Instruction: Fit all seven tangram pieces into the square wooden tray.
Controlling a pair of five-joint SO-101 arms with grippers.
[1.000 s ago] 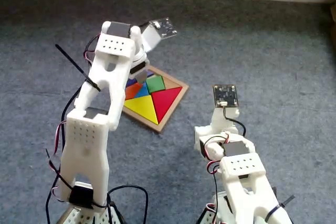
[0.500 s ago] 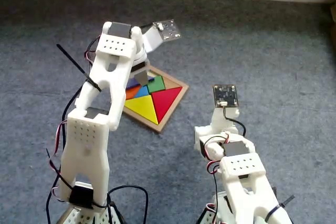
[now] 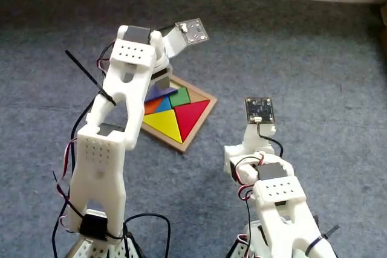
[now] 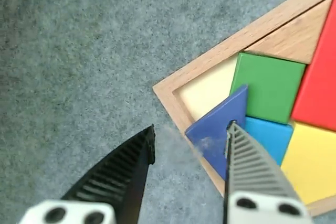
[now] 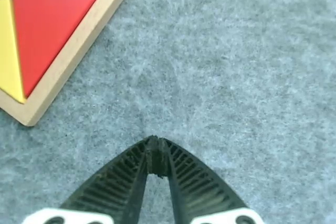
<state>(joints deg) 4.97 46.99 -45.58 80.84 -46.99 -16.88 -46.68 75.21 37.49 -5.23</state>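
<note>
Two SO-101 arms sit side by side at a grey carpeted counter (image 3: pixel 314 58), where the square wooden tray (image 3: pixel 183 146) lies cornerwise in front of them. The left arm (image 3: pixel 115 137) rises tall over the tray's near-left side. The left jaws hang apart above the corner farthest from the arm bases. The black jaw is out over bare carpet just beside the rim, and the pale jaw is over the dark blue piece (image 4: pixel 215 129); whether it touches the piece cannot be told.

That dark blue piece lies askew. One point reaches the edge of the green square (image 4: pixel 269 85), its body crosses a pale bare patch of the tray floor (image 4: pixel 205 88), and its outer corner sticks out over the rim.

Beside it, a light blue piece (image 4: pixel 269 136) sits against the green square. The yellow triangle (image 3: pixel 162 124) and the red triangle (image 3: pixel 190 116) fill the half of the tray nearest the arms. A natural wood triangle (image 4: pixel 294 38) rests along the far rim, next to the green square and the red triangle. An orange piece (image 3: pixel 151 107) shows at the edge of the left arm.

The right arm (image 3: pixel 272 188) is folded low, well apart from the tray. The right jaws are pressed together over bare carpet and grip nothing, near the tray corner that holds the red and yellow triangles.
</note>
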